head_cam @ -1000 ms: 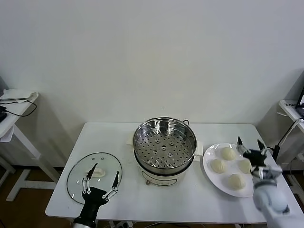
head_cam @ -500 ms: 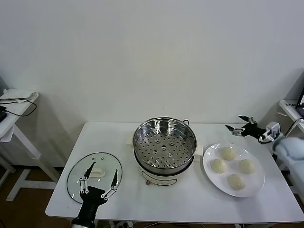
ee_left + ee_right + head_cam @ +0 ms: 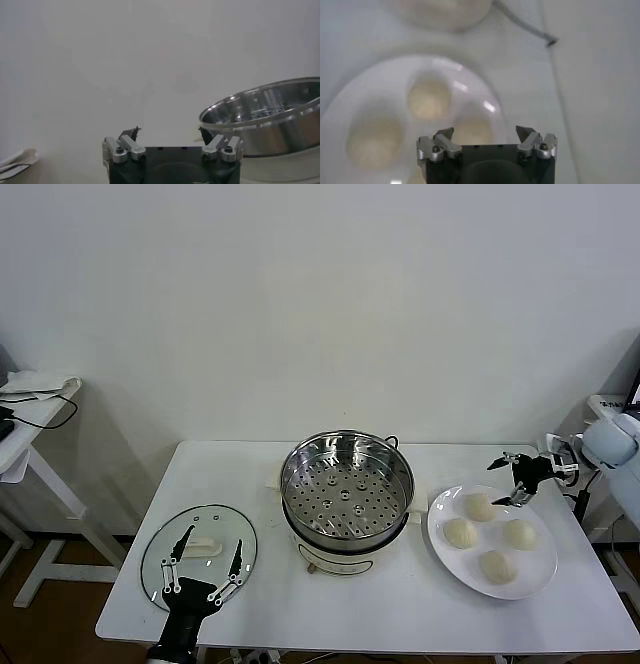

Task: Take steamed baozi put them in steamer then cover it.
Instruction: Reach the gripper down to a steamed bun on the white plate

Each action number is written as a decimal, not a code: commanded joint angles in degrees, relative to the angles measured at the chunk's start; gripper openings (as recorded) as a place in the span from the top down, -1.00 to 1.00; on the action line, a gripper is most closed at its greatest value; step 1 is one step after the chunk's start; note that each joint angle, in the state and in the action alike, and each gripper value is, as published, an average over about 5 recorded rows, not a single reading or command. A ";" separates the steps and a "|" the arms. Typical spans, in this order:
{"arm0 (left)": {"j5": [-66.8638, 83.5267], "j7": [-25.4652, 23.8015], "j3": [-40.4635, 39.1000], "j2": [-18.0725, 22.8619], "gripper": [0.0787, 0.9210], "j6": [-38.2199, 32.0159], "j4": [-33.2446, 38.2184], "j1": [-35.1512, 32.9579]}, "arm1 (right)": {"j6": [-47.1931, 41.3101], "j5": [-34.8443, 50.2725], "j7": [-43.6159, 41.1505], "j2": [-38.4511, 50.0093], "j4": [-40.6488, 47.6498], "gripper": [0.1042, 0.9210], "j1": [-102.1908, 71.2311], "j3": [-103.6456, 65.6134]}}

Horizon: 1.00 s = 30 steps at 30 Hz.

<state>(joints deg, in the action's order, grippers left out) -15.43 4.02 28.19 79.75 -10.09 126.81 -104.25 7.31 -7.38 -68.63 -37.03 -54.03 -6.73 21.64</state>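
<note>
Four steamed baozi [image 3: 488,535] below open right claw [image 3: 515,478]

Both arms end in the same kind of claw. The left claw [image 3: 170,136] has a black block body, with silvery metal knuckles at each side fastened by dark round screws, and short dark pointed fingertips [image 3: 131,133]. The right claw [image 3: 485,133] matches it: black housing, silver linkages, dark tips. In the head view its arm looks pale grey-white, possibly with thin cables alongside.
</note>
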 commanded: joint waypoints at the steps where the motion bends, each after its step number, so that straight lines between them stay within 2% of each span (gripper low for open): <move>1: 0.08 0.21 0.43 0.26 -0.77 -0.09 0.04 -0.38 | 3.00 -15.63 -2.70 -5.06 6.89 -0.76 5.57 7.03; 13: 0.14 0.75 0.92 0.65 -0.77 -0.11 -0.55 -0.56 | 3.84 -14.52 2.55 -12.40 14.63 -0.76 3.42 4.95; 24: 0.13 1.06 1.00 0.79 -0.77 -0.08 -1.01 -0.73 | 3.93 -14.79 2.91 -14.93 16.80 -0.75 2.72 4.30; 26: 0.14 1.13 1.04 0.82 -0.77 -0.10 -1.09 -0.68 | 3.89 -14.85 2.93 -14.91 16.71 -0.71 2.71 4.38; 30: 0.16 1.27 1.09 0.87 -0.77 -0.23 -1.37 -0.60 | 3.86 -14.71 2.97 -14.72 16.46 -0.45 2.52 4.49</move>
<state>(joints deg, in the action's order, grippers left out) -15.28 5.20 29.21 80.58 -10.19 125.68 -104.87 10.94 -21.20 -66.05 -50.21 -39.23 -4.52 25.86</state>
